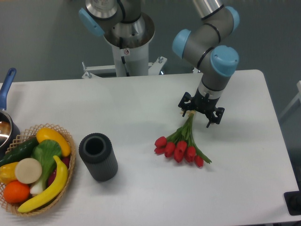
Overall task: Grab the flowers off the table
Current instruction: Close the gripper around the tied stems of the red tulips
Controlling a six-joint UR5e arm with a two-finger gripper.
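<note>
1. Far left edge: a pot [4, 127] with a blue handle, partly cut off by the frame.
2. Beside it, a wicker basket [66, 167] holds fruit and vegetables: banana, orange, cucumber, greens.
3. Just right of the basket, a dark ribbed cylinder [98, 156] stands upright, open end up.
4. Back centre, behind the table [141, 99]: the arm's grey base column.
5. Right of centre: the flowers [181, 147] lie flat on the white table, red heads toward the camera, green stems running up and back toward the gripper.
6. The gripper [201, 112] sits directly over the upper end of the stems, where the tan band is, pointing down.
7. Jaws are spread, one finger on each side of the stem end; cannot tell whether they touch the stems.
8. Flowers are still resting on the table, not lifted.
</note>
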